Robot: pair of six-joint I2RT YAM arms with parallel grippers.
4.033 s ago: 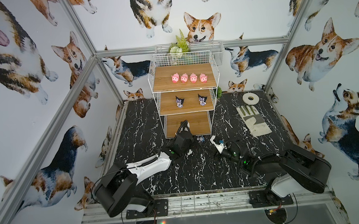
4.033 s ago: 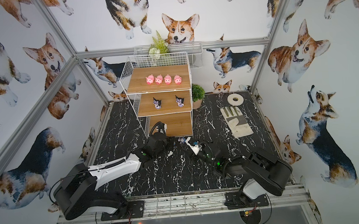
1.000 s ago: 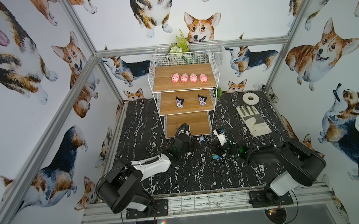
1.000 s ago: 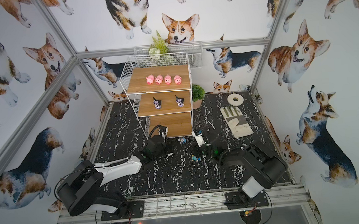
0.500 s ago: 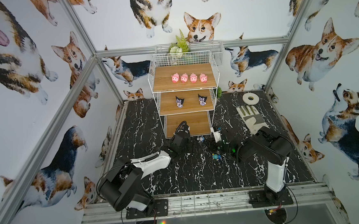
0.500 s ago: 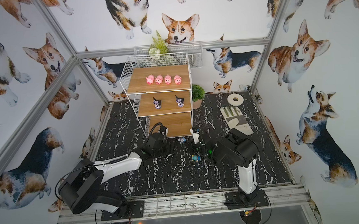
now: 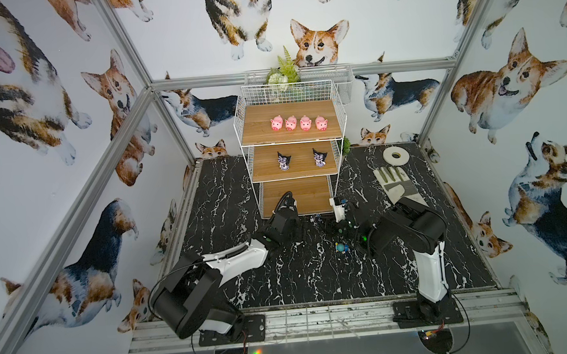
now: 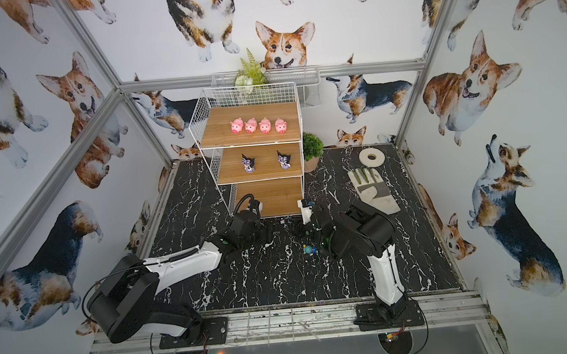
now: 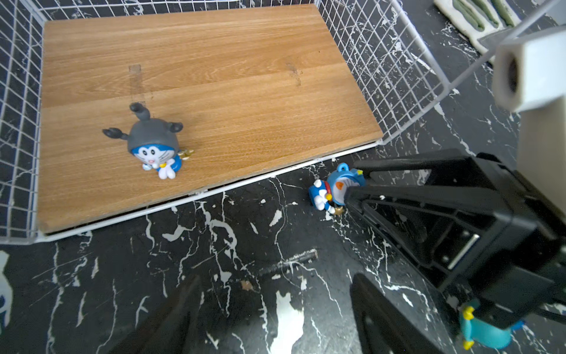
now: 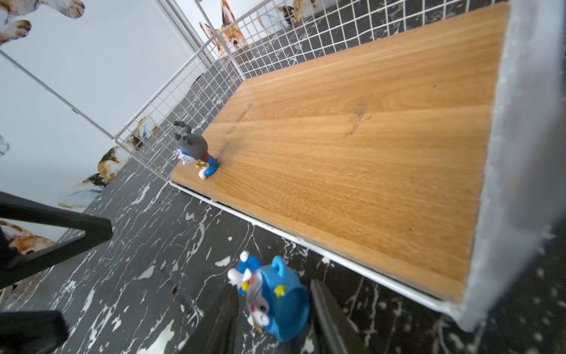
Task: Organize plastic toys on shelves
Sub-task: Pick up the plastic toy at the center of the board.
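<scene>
Already shelved: four pink pigs [image 7: 305, 123] in a row on the top board [image 7: 259, 132] of the white wire rack [image 7: 304, 90], two black-and-purple figures [image 7: 284, 160] well apart on the middle board [image 7: 303, 170]. Down on the bottom board [image 9: 245, 92], one grey-hooded blue figure [image 9: 153, 144] upright near the front edge (toward the left arm's side of the rack). Just off that edge, down by the black marble floor [image 9: 153, 275], a blue figure [image 10: 275, 300] tipped over between the fingers of the right gripper [image 10: 272, 286]. Jaws narrow there, close on either side of the toy, though impossible to tell whether pressing or merely bracketing it. Left gripper [image 9: 275, 285] low over the floor in front of the rack, jaws wide, nothing between them. Nearer the arm bases, just beside the right arm, a teal figure [image 7: 341, 247] alone on the floor. Off toward the right arm's side, a work glove [image 7: 395, 186] lying flat, with a tape roll [image 7: 395, 156] beyond it by the back wall.
</scene>
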